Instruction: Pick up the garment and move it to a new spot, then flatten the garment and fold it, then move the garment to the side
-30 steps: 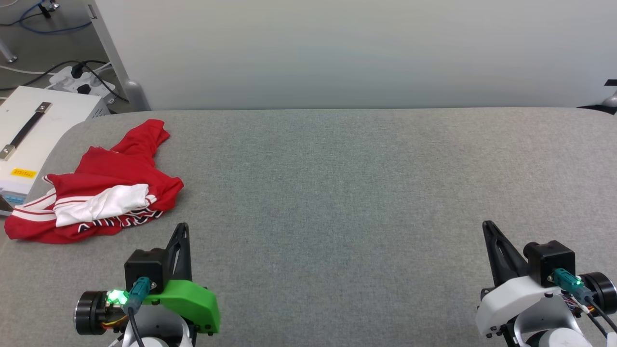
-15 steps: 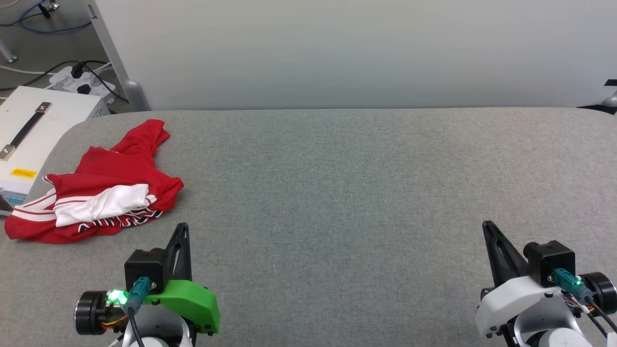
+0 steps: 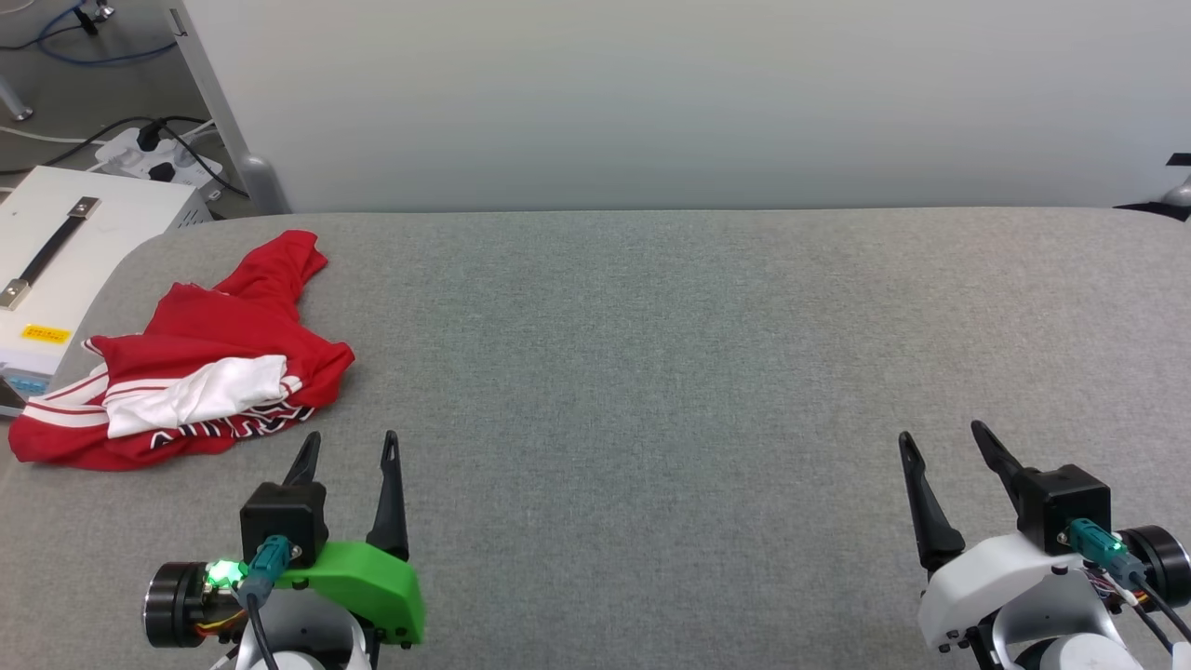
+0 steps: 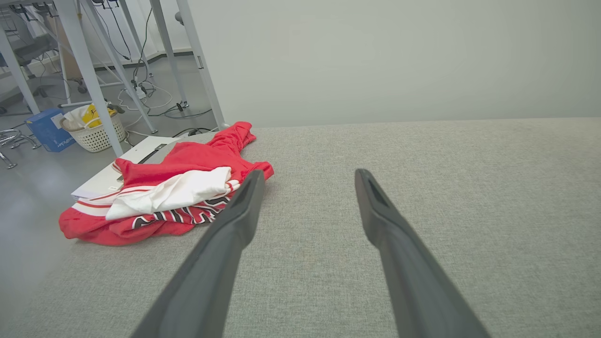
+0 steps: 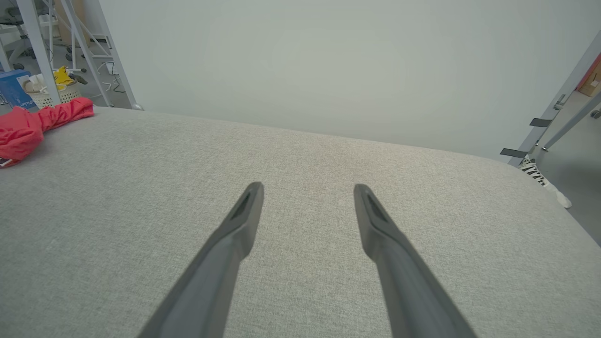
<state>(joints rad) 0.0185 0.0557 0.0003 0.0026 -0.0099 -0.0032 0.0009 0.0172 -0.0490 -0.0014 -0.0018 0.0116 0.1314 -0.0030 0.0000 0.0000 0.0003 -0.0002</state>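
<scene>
The garment is a red jersey with a white sleeve and striped trim, lying crumpled at the left end of the grey table. Part of its black lettering shows along the near fold. In the left wrist view the garment sits just left of my fingers. My left gripper stands open near the front edge, a little right of and nearer than the garment, holding nothing. At the front right my right gripper is open and empty too. A red edge of the garment shows far left in the right wrist view.
A white case with a black handle stands off the table's left edge beside the garment. Behind it lie a power strip and cables on the floor. A pale wall panel runs along the table's far edge.
Both grippers were shut in the earlier frames and now stand open. The arms and the garment have stayed where they were.
</scene>
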